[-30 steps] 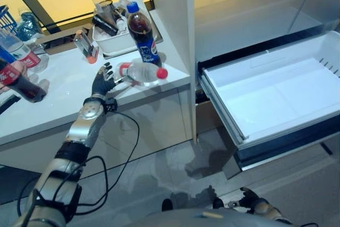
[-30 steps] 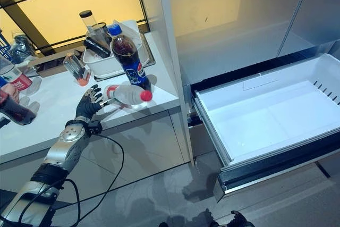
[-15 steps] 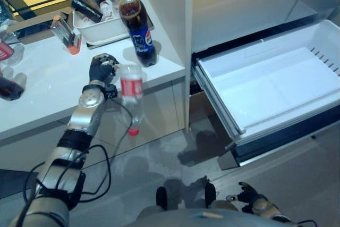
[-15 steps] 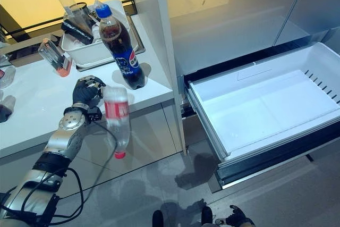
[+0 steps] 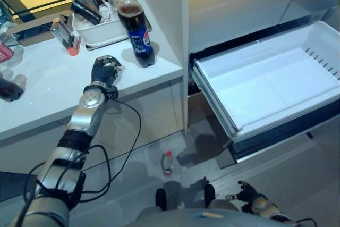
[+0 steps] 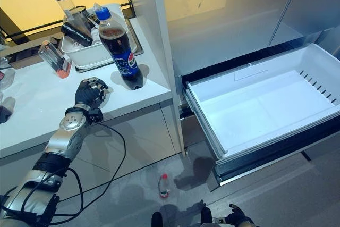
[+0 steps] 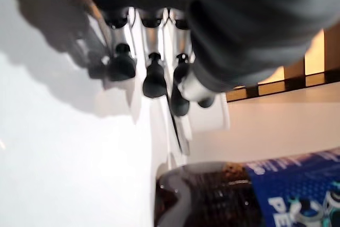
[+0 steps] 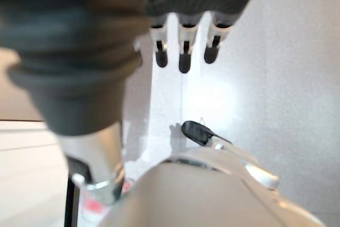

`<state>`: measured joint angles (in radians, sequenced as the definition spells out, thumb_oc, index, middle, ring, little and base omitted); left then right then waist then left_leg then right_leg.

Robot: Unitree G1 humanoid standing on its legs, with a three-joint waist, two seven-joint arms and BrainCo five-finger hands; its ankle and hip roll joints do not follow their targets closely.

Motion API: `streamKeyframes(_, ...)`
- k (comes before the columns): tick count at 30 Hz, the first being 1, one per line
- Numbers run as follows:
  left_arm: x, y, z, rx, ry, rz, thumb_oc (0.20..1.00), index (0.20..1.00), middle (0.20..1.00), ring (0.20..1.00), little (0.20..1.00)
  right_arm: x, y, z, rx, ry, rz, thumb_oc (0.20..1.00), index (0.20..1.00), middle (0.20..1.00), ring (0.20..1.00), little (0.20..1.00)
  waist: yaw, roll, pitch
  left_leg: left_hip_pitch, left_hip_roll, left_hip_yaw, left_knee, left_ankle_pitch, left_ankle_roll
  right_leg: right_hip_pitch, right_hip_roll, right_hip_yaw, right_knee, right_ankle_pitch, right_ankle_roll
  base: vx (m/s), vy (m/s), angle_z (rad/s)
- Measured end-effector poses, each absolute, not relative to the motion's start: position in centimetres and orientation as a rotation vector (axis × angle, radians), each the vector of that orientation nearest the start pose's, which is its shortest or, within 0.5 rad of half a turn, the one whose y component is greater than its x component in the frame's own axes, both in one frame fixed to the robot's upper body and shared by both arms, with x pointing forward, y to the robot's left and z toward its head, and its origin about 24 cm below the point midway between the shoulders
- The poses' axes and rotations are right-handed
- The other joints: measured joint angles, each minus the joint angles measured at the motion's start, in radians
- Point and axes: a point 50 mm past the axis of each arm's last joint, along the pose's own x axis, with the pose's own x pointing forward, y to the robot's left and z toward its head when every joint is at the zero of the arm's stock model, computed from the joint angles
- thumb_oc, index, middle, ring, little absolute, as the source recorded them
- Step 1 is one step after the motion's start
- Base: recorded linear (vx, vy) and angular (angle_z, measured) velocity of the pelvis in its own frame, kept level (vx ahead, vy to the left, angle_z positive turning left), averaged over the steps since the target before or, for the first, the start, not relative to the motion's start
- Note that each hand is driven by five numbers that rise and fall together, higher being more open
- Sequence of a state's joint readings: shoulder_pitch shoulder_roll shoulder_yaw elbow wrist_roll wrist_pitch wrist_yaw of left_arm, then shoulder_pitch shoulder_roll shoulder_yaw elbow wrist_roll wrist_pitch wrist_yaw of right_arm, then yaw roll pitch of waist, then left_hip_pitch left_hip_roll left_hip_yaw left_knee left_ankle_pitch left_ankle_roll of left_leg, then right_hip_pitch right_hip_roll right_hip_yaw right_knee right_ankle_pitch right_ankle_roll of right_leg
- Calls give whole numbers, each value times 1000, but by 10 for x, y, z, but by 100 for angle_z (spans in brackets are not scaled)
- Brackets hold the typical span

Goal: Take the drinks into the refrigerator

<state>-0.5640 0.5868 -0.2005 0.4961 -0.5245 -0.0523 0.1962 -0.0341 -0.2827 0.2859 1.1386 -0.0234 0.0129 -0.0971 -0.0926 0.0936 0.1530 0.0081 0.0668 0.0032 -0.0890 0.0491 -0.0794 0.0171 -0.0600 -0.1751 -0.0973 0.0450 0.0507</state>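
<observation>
A dark cola bottle (image 5: 135, 25) with a blue cap and blue label stands upright on the white counter (image 5: 48, 94), close to its right end. My left hand (image 5: 104, 70) hovers over the counter just left of it, fingers curled and holding nothing; the left wrist view has the cola bottle (image 7: 239, 195) right beyond the fingers (image 7: 154, 78). A small clear bottle (image 5: 168, 162) with a red cap and red label lies on the grey floor below the counter's front. My right hand (image 5: 249, 201) hangs low near the floor, fingers relaxed and empty.
The refrigerator's white drawer (image 5: 265, 83) is pulled out to the right, empty, its front edge jutting over the floor. A white bin (image 5: 98, 27) of bottles sits behind the cola. A tilted glass container (image 5: 64, 35) and more bottles (image 5: 8, 86) stand further left.
The clear red-capped bottle slid off the counter's front edge, dropped past my left hand and now lies on the floor. My left hand curled shut. The camera shifted slightly.
</observation>
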Motion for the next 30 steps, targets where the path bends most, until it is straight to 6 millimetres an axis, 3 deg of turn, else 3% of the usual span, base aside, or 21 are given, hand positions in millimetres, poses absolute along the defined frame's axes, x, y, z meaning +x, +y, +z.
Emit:
streamKeyframes(7, 351, 241, 122, 119, -81, 151, 200, 200, 200, 200, 200, 119, -235, -151, -495, 1122, 21, 1000, 1000, 1000, 1000, 1000, 0, 6, 1, 13, 1, -5, 0, 0, 0, 14, 1, -2, 0, 0, 0, 1, 0, 0)
streamKeyframes(8, 351, 241, 122, 118, -82, 151, 294, 294, 294, 294, 294, 119, -236, -151, -494, 1122, 22, 1000, 1000, 1000, 1000, 1000, 0, 8, -1, 15, 2, -5, 0, 0, 0, 17, 1, -3, 0, 0, -1, 0, 0, 0)
streamKeyframes(9, 351, 241, 122, 118, -83, 150, 1000, 1000, 1000, 1000, 1000, 119, -235, -151, -494, 1122, 22, 1000, 1000, 1000, 1000, 1000, 0, 11, -1, 15, 2, -5, 0, 0, 0, 16, 0, -2, 0, 0, -1, 0, 0, 0)
streamKeyframes(13, 350, 239, 121, 109, -84, 147, 1000, 1000, 1000, 1000, 1000, 119, -236, -151, -493, 1123, 24, 1000, 1000, 1000, 1000, 1000, 1, 17, -6, 15, 3, -6, 0, 0, 0, 16, 2, -2, 0, 1, -2, 0, 0, 0)
streamKeyframes(19, 344, 215, 117, 40, -111, 99, 1000, 1000, 1000, 1000, 1000, 119, -236, -151, -494, 1123, 23, 1000, 1000, 1000, 1000, 1000, 0, 21, -8, 14, 4, -6, 0, 0, 0, 14, 1, -2, 0, 1, -2, 0, 0, 0)
streamKeyframes(30, 342, 204, 131, 32, -174, 19, 1000, 1000, 1000, 1000, 1000, 119, -237, -151, -486, 1126, 29, 1000, 1000, 1000, 1000, 1000, -2, 22, -9, 13, 5, -6, 0, 0, 0, 14, 1, -1, 0, 1, -2, 0, 0, 0)
